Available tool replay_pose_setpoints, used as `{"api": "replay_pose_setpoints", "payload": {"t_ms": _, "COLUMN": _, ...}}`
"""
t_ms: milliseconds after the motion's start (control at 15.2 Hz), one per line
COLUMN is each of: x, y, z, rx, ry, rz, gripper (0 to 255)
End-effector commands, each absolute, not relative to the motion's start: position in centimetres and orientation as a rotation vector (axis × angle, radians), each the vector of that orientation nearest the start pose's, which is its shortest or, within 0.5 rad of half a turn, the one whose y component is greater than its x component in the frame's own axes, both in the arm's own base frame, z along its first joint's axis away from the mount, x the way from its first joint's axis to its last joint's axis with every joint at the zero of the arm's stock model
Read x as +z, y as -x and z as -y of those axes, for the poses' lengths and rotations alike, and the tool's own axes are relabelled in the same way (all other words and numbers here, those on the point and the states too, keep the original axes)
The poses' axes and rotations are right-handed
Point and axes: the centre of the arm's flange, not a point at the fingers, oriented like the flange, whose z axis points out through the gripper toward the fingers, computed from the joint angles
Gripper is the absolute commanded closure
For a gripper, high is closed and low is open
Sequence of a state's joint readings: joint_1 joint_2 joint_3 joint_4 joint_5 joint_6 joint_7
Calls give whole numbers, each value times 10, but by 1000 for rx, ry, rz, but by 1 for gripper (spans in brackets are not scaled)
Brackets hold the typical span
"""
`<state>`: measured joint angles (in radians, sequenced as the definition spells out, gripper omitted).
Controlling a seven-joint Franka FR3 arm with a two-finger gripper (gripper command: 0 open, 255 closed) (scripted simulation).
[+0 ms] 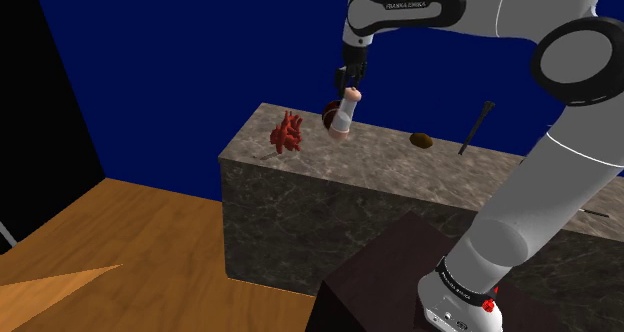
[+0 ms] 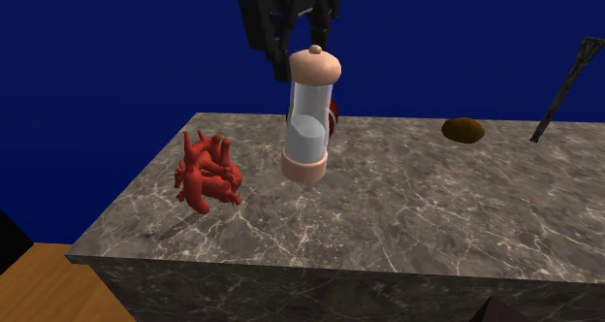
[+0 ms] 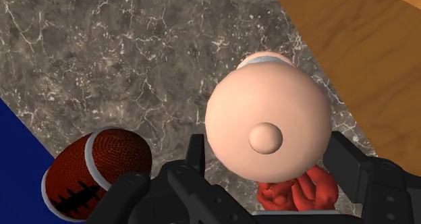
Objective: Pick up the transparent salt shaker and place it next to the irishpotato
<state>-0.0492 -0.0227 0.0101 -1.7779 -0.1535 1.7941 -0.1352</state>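
Slippage is the main risk: the gripper [image 2: 302,41] clamps the shaker [image 2: 309,116] by its smooth rounded cap alone, and the clear body hangs tilted over the counter [image 2: 407,223], so a quick swing toward the potato [image 2: 463,130] (well off to the second exterior view's right) could shake it loose. A low path could clip the football [image 3: 94,170] just behind it. Grey veined marble tops the counter; a wooden floor [image 1: 120,240] lies below, with blue walls [image 1: 200,50] and a black area [image 1: 40,100] at the shoulder view's left.

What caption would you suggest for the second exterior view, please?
Gripper holds the clear salt shaker over the marbled counter, potato beyond.
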Motion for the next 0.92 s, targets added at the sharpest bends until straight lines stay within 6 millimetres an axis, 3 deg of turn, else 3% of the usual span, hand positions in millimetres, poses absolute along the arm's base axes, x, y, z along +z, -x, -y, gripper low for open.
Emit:
{"api": "replay_pose_setpoints", "payload": {"t_ms": 0, "x": 571, "y": -559, "z": 35, "rx": -42, "ry": 3288, "rz": 209, "gripper": 255}}
{"api": "replay_pose_setpoints", "payload": {"t_ms": 858, "x": 640, "y": -559, "z": 35, "rx": -42, "ry": 3288, "rz": 209, "gripper": 255}}
